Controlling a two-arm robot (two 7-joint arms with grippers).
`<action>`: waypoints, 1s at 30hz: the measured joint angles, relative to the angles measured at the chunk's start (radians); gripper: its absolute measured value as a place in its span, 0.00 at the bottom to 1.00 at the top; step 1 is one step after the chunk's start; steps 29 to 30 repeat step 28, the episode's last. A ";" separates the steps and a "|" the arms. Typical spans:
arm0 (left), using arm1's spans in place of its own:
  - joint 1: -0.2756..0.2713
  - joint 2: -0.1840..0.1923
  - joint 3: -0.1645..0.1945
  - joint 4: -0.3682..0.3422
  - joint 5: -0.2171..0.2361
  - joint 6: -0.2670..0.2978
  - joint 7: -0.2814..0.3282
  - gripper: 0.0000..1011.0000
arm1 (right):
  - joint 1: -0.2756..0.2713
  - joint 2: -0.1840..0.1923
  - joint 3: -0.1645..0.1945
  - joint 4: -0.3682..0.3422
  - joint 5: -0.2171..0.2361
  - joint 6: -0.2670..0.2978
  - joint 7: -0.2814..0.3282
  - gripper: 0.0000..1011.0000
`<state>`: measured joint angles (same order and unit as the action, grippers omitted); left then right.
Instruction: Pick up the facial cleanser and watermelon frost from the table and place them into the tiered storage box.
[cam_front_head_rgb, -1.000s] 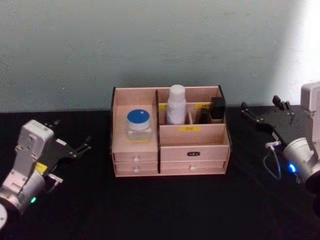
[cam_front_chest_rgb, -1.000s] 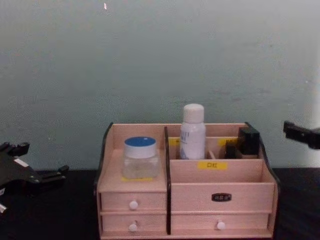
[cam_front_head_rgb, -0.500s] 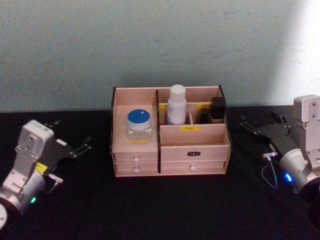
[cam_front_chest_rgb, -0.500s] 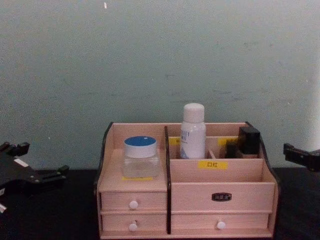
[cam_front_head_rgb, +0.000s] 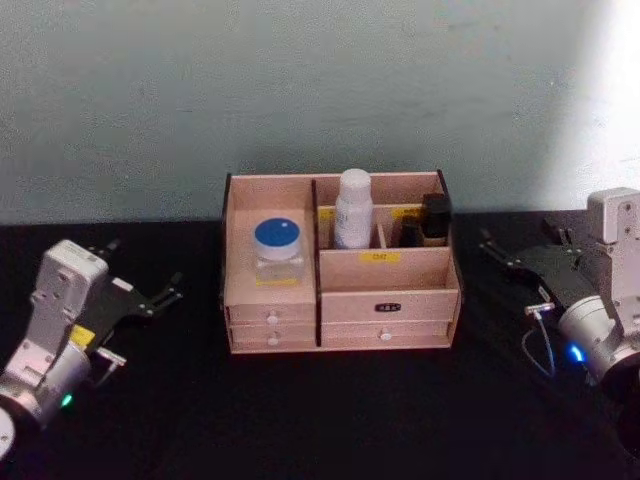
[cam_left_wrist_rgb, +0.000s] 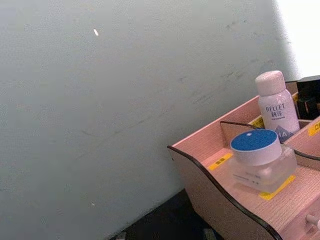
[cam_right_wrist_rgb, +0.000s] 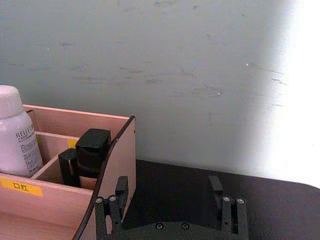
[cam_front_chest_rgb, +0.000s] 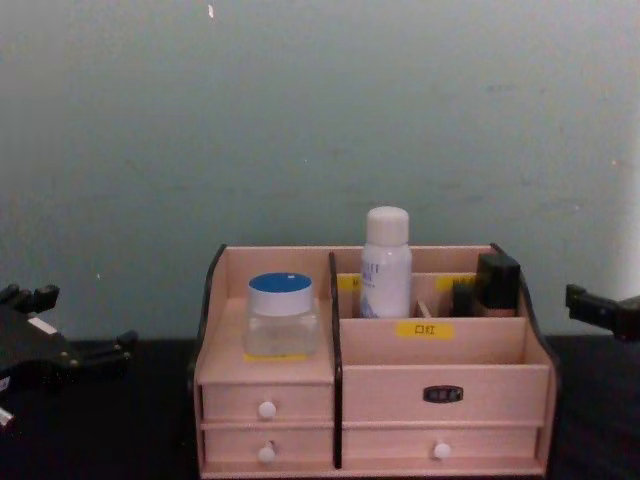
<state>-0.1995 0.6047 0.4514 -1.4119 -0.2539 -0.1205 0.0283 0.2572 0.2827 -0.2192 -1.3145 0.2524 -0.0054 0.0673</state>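
1. The black counter (cam_front_head_rgb: 330, 420) carries the tiered storage box (cam_front_head_rgb: 385, 272) at centre.
2. The left tool (cam_front_head_rgb: 150, 297) rests left of the box and the right tool (cam_front_head_rgb: 520, 258) right of it, both spread and holding nothing.
3. A white bottle (cam_front_head_rgb: 352, 208), probably the facial cleanser, stands in a rear compartment.
4. A blue-lidded jar (cam_front_head_rgb: 277, 245), possibly the watermelon frost, sits on the left shelf.
5. Risk: a careless sweep by either arm could clip the box and topple the tall bottle.

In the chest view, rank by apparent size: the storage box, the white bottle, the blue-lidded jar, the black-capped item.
1. Tiered storage box, by far.
2. White bottle, taller.
3. Blue-lidded jar, squatter, nearly a tie with the bottle.
4. Black-capped item, partly hidden by the divider.
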 joint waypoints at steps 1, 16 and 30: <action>0.000 0.000 0.000 0.000 0.000 0.000 0.000 0.99 | 0.000 0.000 0.000 0.000 0.000 0.000 0.000 0.99; 0.000 0.000 0.000 0.000 0.000 0.000 0.000 0.99 | 0.000 0.001 -0.001 -0.002 0.002 0.000 0.000 0.99; 0.000 0.000 0.000 0.000 0.000 0.000 0.000 0.99 | 0.000 0.001 -0.001 -0.002 0.003 0.000 0.000 0.99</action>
